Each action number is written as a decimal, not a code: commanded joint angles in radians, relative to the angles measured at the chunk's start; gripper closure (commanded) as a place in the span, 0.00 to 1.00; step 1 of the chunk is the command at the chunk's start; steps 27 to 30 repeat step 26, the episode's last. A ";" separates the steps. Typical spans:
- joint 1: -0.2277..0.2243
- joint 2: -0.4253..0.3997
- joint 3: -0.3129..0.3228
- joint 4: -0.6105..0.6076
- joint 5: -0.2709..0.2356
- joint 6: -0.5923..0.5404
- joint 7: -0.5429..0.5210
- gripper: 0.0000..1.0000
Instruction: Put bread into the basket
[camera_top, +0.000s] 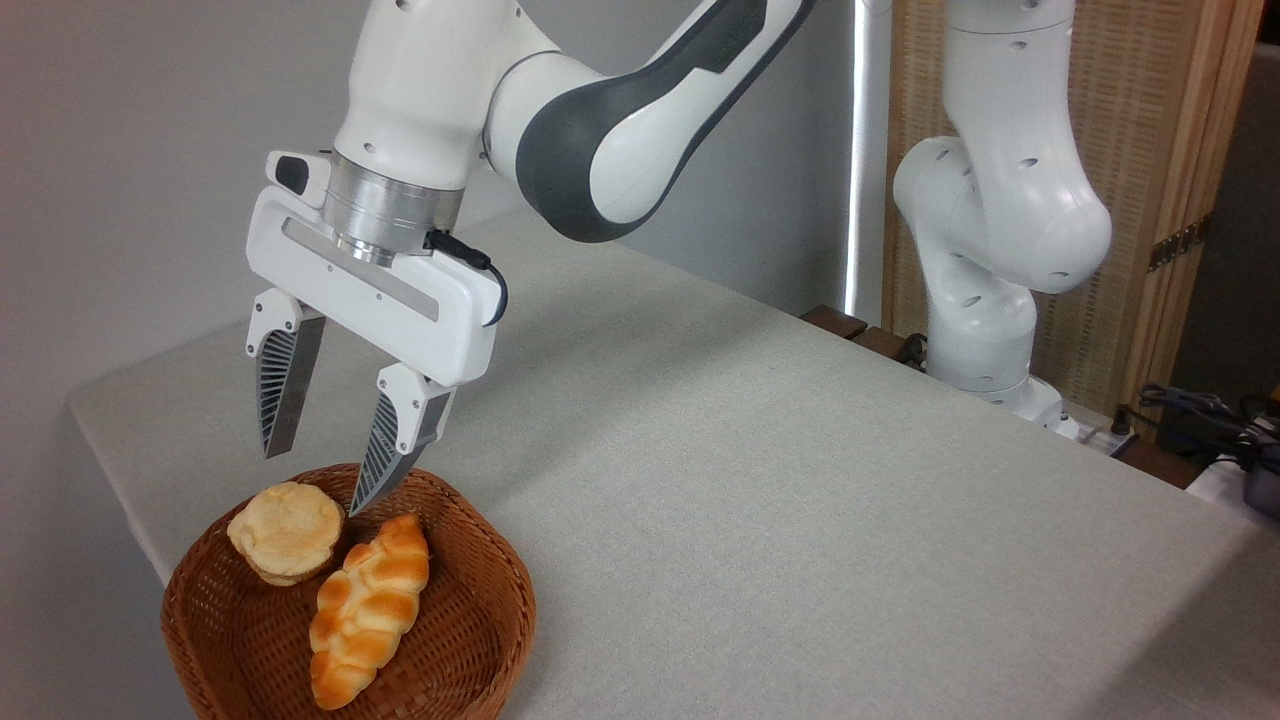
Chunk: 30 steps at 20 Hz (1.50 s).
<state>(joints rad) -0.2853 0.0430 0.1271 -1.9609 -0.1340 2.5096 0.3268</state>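
pale bun (285, 531); grey table (760, 480).

You are looking at a glossy, smooth-crusted bread (365, 612) lying in a basket (478, 625) of rough woven wicker. The bun (287, 531) beside it is showing a matt, floury surface. The gripper (318, 478) is wearing glossy white plastic with a brushed metal collar and ribbed dark fingers (275, 388). Matt grey cloth is covering the table (800, 520).

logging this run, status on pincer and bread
Pincer open, empty, above basket rim. Bread lying inside basket, beside bun. Nothing in the way.
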 joint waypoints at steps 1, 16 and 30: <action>-0.006 0.006 0.005 0.017 -0.004 0.006 -0.008 0.00; -0.006 -0.026 0.002 0.031 0.112 -0.187 0.000 0.00; -0.006 -0.028 -0.033 0.028 0.111 -0.509 0.251 0.00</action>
